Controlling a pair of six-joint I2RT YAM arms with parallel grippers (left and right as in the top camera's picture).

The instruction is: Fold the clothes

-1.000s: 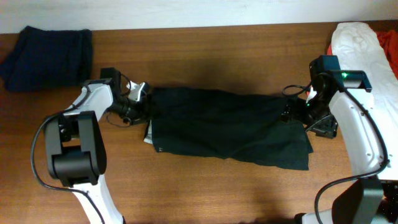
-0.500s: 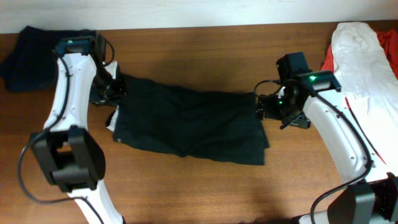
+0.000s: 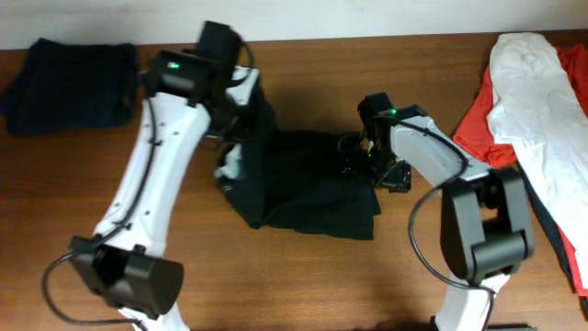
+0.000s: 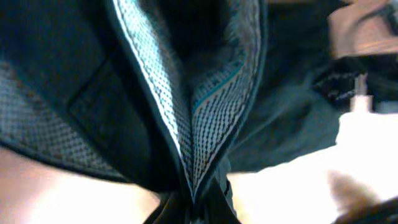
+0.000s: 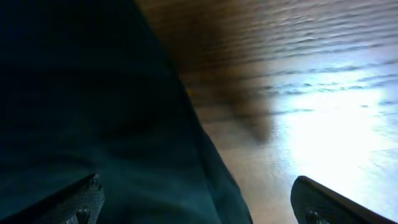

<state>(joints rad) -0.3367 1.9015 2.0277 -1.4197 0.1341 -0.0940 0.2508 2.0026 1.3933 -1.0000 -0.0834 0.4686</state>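
Observation:
The clothes, a black garment (image 3: pixel 312 188), lies bunched on the wooden table, its left end lifted. A pale inner patch (image 3: pixel 230 165) shows on the raised part. My left gripper (image 3: pixel 241 99) is above the table, shut on the garment's edge. In the left wrist view the mesh-lined fabric (image 4: pixel 205 106) hangs folded from the left gripper (image 4: pixel 194 200). My right gripper (image 3: pixel 369 158) is low at the garment's right edge. In the right wrist view the right gripper (image 5: pixel 199 199) is open, with black cloth (image 5: pixel 93 112) under its left half and bare wood under its right.
A dark navy garment (image 3: pixel 69 83) lies at the back left corner. A white garment (image 3: pixel 537 101) lies over a red one (image 3: pixel 476 129) along the right side. The wooden table (image 3: pixel 322 285) shows bare at the front.
My left gripper has risen and swung right, carrying the garment's left edge over the rest. The garment is now shorter and bunched. My right gripper has moved left along the far edge.

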